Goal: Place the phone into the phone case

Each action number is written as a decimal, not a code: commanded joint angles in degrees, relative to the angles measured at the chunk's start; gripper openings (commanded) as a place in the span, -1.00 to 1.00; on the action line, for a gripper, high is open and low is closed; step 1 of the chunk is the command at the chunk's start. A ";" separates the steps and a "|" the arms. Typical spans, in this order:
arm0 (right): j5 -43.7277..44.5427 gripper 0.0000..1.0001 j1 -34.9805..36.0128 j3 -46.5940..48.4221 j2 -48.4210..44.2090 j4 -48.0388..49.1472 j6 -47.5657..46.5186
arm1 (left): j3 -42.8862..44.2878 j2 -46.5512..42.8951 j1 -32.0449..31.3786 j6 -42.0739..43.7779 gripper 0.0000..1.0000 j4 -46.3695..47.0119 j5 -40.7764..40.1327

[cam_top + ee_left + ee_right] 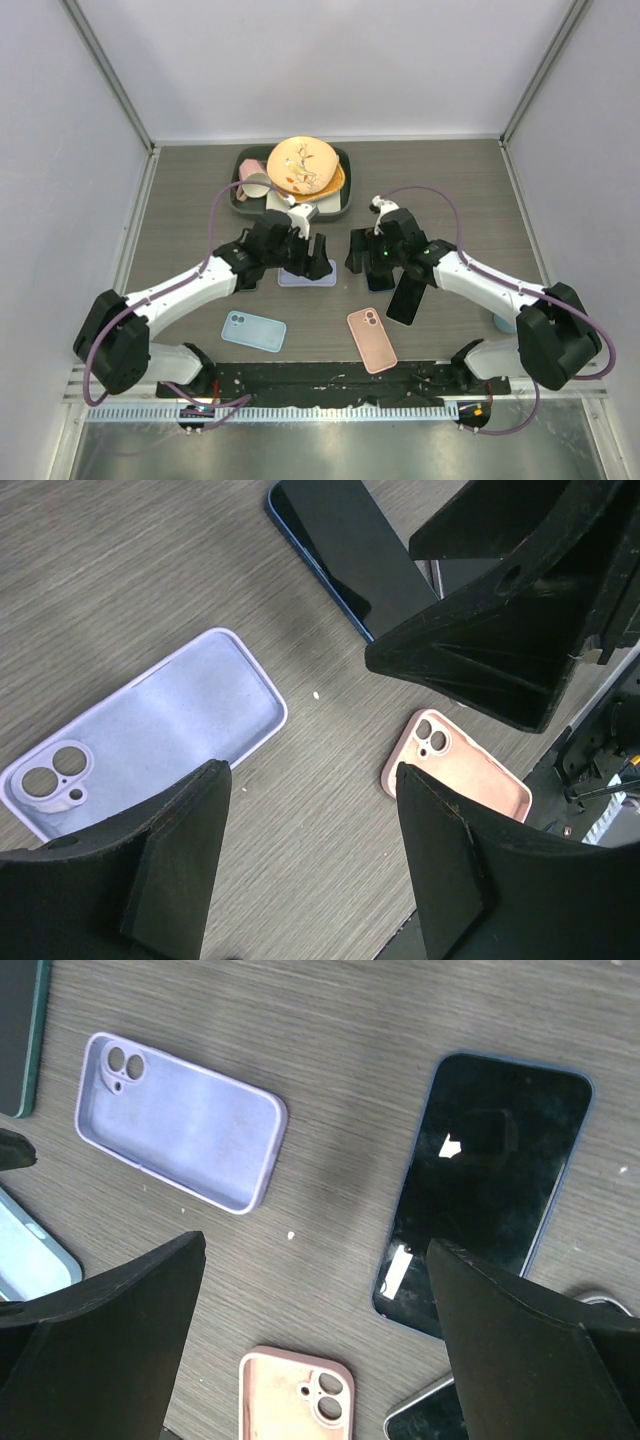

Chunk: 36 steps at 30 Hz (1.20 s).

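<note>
The left gripper (307,258) hovers over the lilac case (150,730), jaws apart and empty. In the top view the phone (490,1180) lies flat at 3 o'clock from that case, near the right gripper (372,262), whose jaws are also apart. We expect two risks. Closing fingers may push the flat phone away, and the closely spaced arms may collide.

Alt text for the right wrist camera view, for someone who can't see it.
The open right gripper hovers over a wood-grain table, between an empty lavender phone case at left and a dark-screened phone at right. A pink case lies below.
</note>
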 commanded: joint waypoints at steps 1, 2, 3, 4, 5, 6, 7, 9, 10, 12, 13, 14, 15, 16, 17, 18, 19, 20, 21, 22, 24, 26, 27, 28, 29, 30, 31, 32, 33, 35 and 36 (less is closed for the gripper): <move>-0.27 0.96 -1.97 -1.86 -2.77 0.13 1.99 | 3.55 2.05 -1.08 1.43 0.41 -0.23 -1.33; -0.53 0.96 -2.50 -2.21 -3.12 0.13 2.52 | 3.91 2.49 -1.25 1.43 0.40 -0.41 -1.50; -1.75 0.96 -2.94 -2.56 -3.38 0.21 2.78 | 4.26 3.10 -1.43 1.43 0.40 -0.50 -1.67; -2.20 0.96 -3.47 -3.26 -3.73 0.21 3.22 | 4.44 3.20 -1.43 1.34 0.40 -0.67 -1.50; -2.55 0.96 -4.08 -3.79 -4.61 0.21 3.66 | 4.44 3.29 -1.43 1.43 0.40 -0.59 -1.76; -2.91 0.96 -4.35 -4.92 -4.96 0.39 3.84 | 4.27 3.20 -1.52 1.34 0.40 -0.32 -2.46; -3.08 0.96 -4.62 -5.37 -5.40 0.74 4.01 | 3.83 3.11 -1.52 1.34 0.40 0.03 -2.81; -3.08 0.96 -5.67 -6.60 -6.19 0.74 4.71 | 3.47 2.76 -1.52 0.99 0.40 0.29 -4.56; -3.17 0.96 -6.02 -6.95 -6.28 0.83 4.98 | 3.39 2.32 -1.43 0.90 0.40 -0.23 -5.10; -3.26 0.96 -7.51 -7.74 -6.11 1.00 5.25 | 3.21 1.80 -1.43 0.90 0.40 -0.58 -6.06; -2.74 0.96 -8.21 -7.92 -5.67 1.61 5.25 | 2.43 0.84 -1.52 0.81 0.40 -0.50 -6.59; -2.56 0.96 -8.83 -8.01 -5.15 1.62 5.25 | 1.98 0.39 -1.52 0.64 0.40 -0.24 -7.12; -2.82 0.96 -10.49 -7.66 -3.32 1.79 5.07 | 1.54 -0.31 -1.52 0.55 0.40 -0.06 -7.82; -3.00 0.96 -11.29 -7.40 -2.17 2.23 4.63 | 0.93 -1.27 -1.52 0.37 0.40 0.12 -8.09; -2.91 0.96 -12.08 -6.87 -0.94 2.23 4.46 | 0.84 -1.89 -1.52 0.37 0.40 -0.14 -8.18; -3.17 0.96 -13.57 -5.48 2.30 2.23 4.19 | 0.75 -2.42 -1.52 0.37 0.40 -0.41 -8.27; -3.43 0.96 -13.93 -4.68 3.63 2.32 3.41 | 0.49 -2.86 -1.52 0.28 0.40 -0.67 -8.35; -2.83 0.96 -14.20 -3.89 5.21 2.41 3.14 | 0.31 -3.82 -1.43 0.28 0.40 -0.76 -8.35; -2.82 0.96 -14.20 -2.57 6.45 3.28 2.79 | 0.05 -4.27 -1.52 0.28 0.41 -0.67 -8.44; -3.34 0.96 -14.20 -2.04 8.81 3.90 2.35 | -0.48 -4.79 -1.52 0.20 0.41 -0.67 -8.79; -5.18 0.94 -14.20 0.50 11.19 3.99 2.26 | -0.83 -5.76 -1.52 0.11 0.41 -0.85 -9.14; -6.51 0.92 -14.20 2.00 14.80 4.61 2.61 | -1.18 -6.29 -1.52 -0.07 0.41 -1.38 -9.67; -7.56 0.90 -14.11 2.97 15.85 5.39 2.70 | -1.45 -6.82 -1.52 -0.16 0.41 -1.38 -9.67; -8.00 0.89 -14.11 3.32 16.65 5.75 2.70 | -2.06 -6.99 -1.43 -0.42 0.41 -1.03 -9.76; -8.18 0.89 -14.11 3.85 18.13 5.66 2.70 | -2.41 -7.26 -1.52 -0.68 0.41 -0.85 -10.02; -8.18 0.89 -14.11 5.07 18.84 5.31 2.44 | -2.68 -7.61 -1.52 -0.68 0.41 -0.85 -9.94; -8.44 0.88 -13.94 5.69 19.55 5.05 2.17 | -3.03 -7.79 -1.52 -0.86 0.41 -0.85 -10.02; -8.53 0.87 -13.59 6.48 21.03 4.61 2.08 | -3.21 -8.05 -1.52 -1.03 0.41 -1.02 -10.11; -8.88 0.86 -13.23 7.36 21.57 4.43 1.65 | -3.47 -8.23 -1.43 -1.03 0.41 -1.02 -10.11; -9.94 0.81 -11.84 8.51 23.41 3.82 1.03 | -3.82 -8.75 -1.43 -1.03 0.41 -0.94 -10.46; -9.77 0.81 -10.78 9.91 23.94 2.51 0.42 | -4.00 -9.02 -1.43 -1.12 0.41 -0.76 -10.72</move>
